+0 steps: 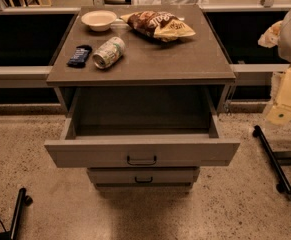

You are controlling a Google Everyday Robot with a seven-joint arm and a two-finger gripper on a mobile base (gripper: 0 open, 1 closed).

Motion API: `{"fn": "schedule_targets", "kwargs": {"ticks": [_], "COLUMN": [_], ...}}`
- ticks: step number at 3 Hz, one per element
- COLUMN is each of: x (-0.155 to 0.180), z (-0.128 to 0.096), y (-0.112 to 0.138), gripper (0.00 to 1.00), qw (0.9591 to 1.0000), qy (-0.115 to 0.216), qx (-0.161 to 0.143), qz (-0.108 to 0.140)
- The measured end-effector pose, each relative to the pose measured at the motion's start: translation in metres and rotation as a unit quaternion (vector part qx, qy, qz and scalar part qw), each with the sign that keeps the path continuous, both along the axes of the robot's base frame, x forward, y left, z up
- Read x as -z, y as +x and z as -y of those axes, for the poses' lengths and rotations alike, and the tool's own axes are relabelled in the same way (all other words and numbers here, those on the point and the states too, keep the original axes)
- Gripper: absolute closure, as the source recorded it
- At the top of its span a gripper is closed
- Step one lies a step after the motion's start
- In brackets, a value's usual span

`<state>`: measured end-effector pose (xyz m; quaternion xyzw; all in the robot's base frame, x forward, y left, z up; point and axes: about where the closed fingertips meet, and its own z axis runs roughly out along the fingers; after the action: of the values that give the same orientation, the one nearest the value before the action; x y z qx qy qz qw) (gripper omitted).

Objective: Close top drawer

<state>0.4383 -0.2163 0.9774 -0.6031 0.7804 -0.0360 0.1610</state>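
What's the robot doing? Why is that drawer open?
The top drawer stands wide open and looks empty. It is not yet closed. The robot's gripper hangs at the right edge of the picture, apart from the drawer and touching nothing. On the cabinet top lie a bowl, a chip bag, a can on its side and a dark snack bar.

You see the top drawer (142,151) pulled well out from under the counter (185,64), with its dark bar handle (141,160) facing you. A narrower drawer (143,175) sits shut below it. On the counter lie a white bowl (99,20), a chip bag (157,25), a tipped can (108,52) and a dark snack bar (79,55). Your hand (285,101) hangs at the right edge, well apart from the drawer.
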Motion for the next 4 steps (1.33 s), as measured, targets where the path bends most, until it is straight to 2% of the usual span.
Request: {"fn": "schedule_targets", "kwargs": {"ticks": [1,2,3,4], "x": [0.0,0.046,0.162,0.243], "z": [0.0,-0.011,-0.042,-0.059], "y": [0.0,0.01,0.0,-0.014], "gripper": [0.0,0.0,0.02,0.25], "qw": [1.0,0.9984,0.9845,0.9742], "qy": [0.0,0.046,0.154,0.202], "qx": [0.0,-0.026,-0.063,-0.071], "qz": [0.0,-0.021,-0.054,-0.072]}}
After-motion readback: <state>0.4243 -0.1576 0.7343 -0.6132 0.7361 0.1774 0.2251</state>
